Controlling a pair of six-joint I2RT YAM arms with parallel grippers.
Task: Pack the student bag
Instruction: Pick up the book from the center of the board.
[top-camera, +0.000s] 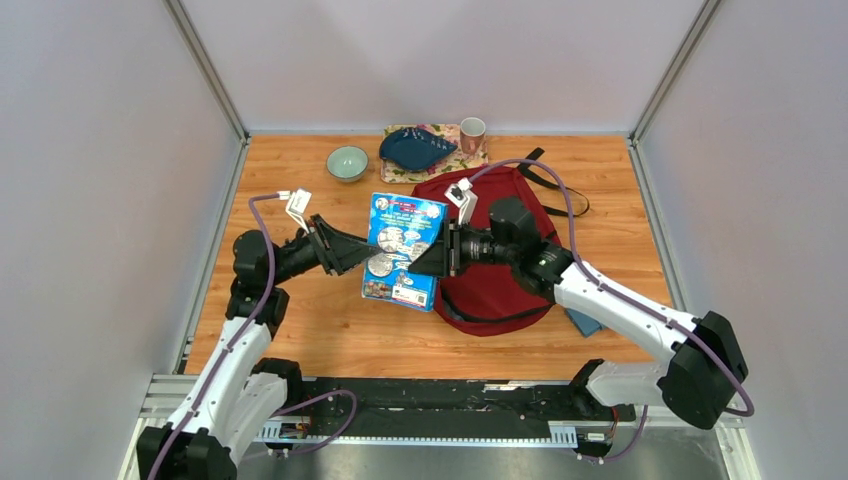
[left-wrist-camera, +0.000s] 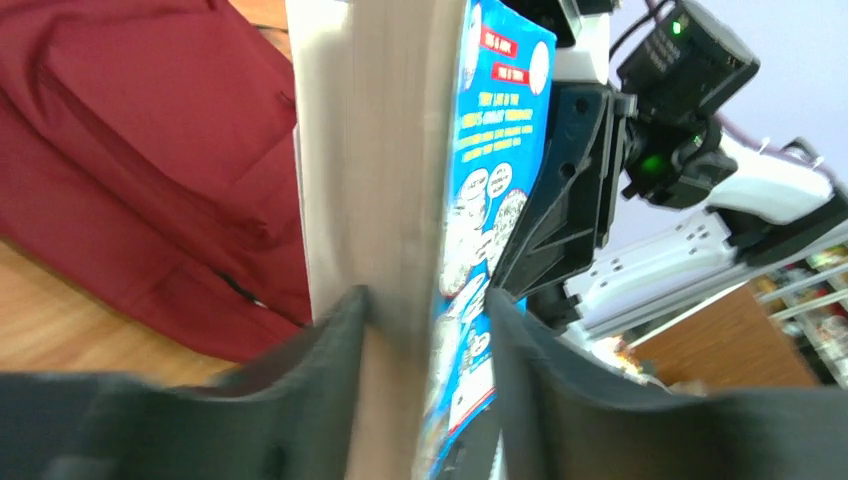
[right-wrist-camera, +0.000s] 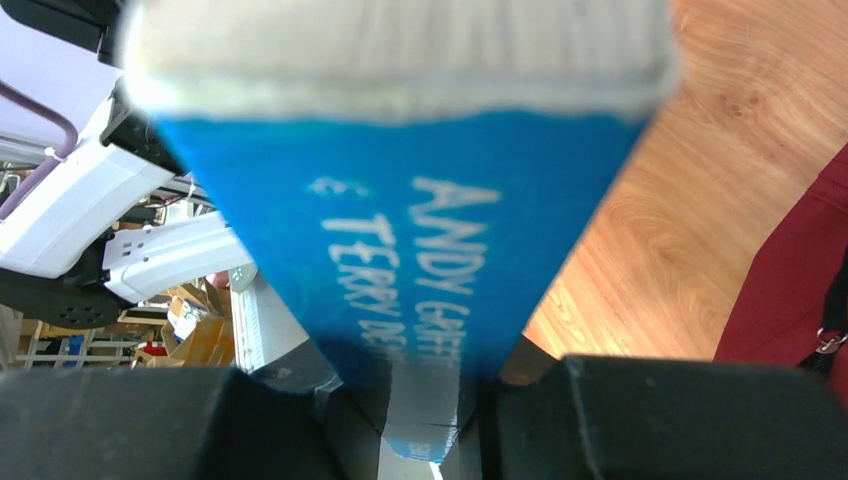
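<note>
A blue paperback book (top-camera: 403, 250) hangs above the table between both grippers, just left of the student bag (top-camera: 495, 295), a dark red backpack lying flat. My right gripper (top-camera: 432, 258) is shut on the book's spine side; in the right wrist view the blue spine (right-wrist-camera: 420, 230) sits pinched between the jaws of that gripper (right-wrist-camera: 420, 375). My left gripper (top-camera: 365, 255) straddles the opposite edge. In the left wrist view the left gripper (left-wrist-camera: 425, 300) is open, with a gap between one finger (left-wrist-camera: 520, 340) and the book's cover (left-wrist-camera: 490, 150). The bag (left-wrist-camera: 150, 150) lies behind.
At the back stand a green bowl (top-camera: 347, 162), a dark blue dish (top-camera: 415, 148) on a floral mat, and a mug (top-camera: 472, 133). A small blue item (top-camera: 582, 322) lies under the right arm beside the bag. Black straps (top-camera: 555, 190) trail from the bag's far side.
</note>
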